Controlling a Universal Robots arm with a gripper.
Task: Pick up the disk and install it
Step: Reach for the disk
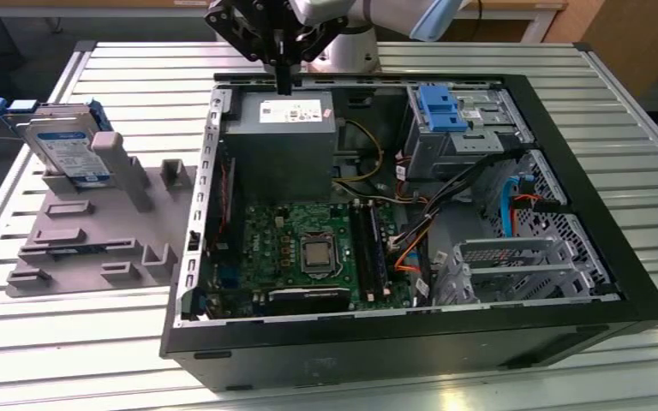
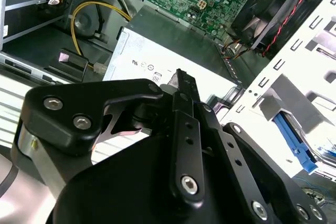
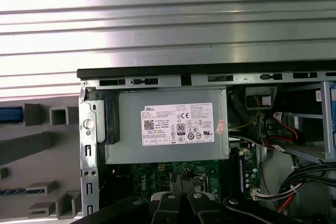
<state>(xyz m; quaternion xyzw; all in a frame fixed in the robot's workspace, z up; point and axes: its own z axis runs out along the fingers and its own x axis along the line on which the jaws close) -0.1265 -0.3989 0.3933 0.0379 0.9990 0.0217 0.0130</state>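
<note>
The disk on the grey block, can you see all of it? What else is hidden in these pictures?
1. In the exterior view, the disk has its lower end hidden behind the grey block's posts.
2. In the exterior view, the arm is cut off by the top edge.
3. In the second wrist view, the gripper covers the near part of the power supply.

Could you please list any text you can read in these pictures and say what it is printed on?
On the power supply, a white label: "DELL" and "80"; the rest is too small to read.
On the disk, a white-and-blue label: blurred, unreadable.
On the motherboard, white markings: too small to read.
</note>
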